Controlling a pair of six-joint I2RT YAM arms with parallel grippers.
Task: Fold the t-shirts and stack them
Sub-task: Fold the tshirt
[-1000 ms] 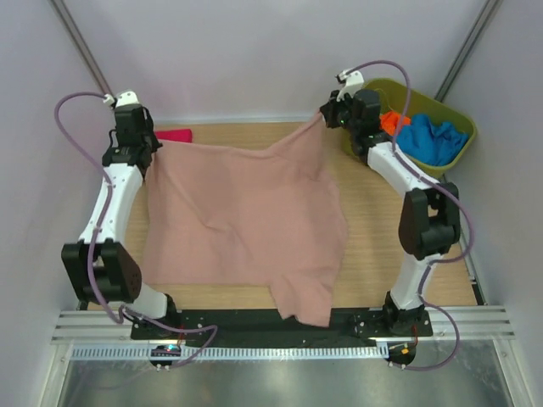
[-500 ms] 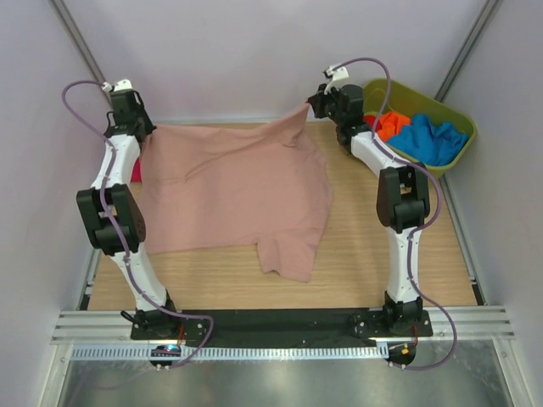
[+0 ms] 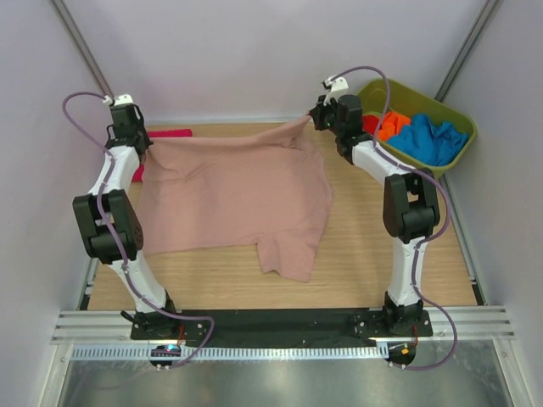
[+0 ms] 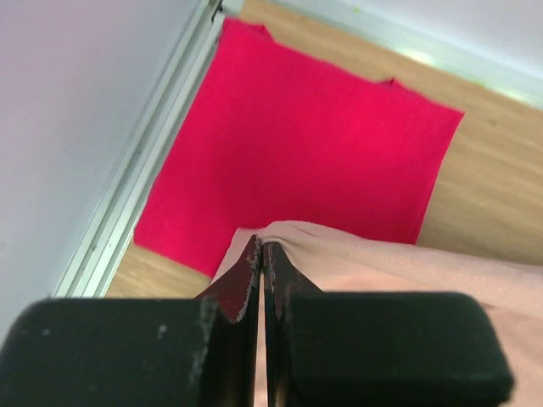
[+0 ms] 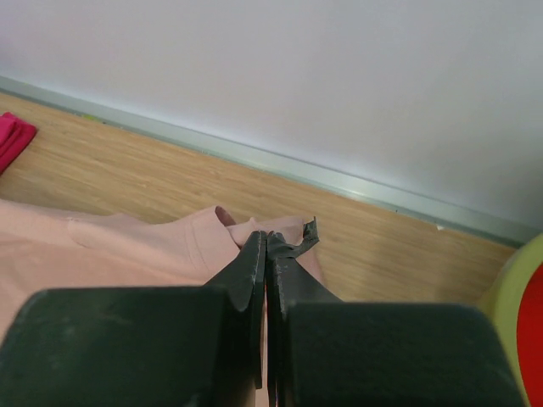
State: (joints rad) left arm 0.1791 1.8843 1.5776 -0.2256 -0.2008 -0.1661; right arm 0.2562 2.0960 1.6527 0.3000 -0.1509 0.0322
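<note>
dusty-pink t-shirt (image 3: 237, 191) spread on counter (image 3: 382, 246) | far-left corner clamped by left claw (image 4: 260, 248) | far-right corner clamped by right claw (image 5: 267, 239) | magenta t-shirt (image 4: 297, 161) lain flat beyond left corner, partly covered

A light wooden table (image 3: 390, 254) fills the middle of the space. Plain, pale lilac-grey walls close it in on three sides: a back wall (image 3: 246, 51), a left wall (image 3: 30, 195) and a right wall (image 3: 513, 229). A thin dark metal pole (image 3: 81, 42) slants up in each far corner. A pale strip (image 5: 356, 188) runs along the foot of the back wall. At the near edge lie a silver rail (image 3: 475, 322) and a dull steel sheet (image 3: 280, 381). The light is soft and even.
</note>
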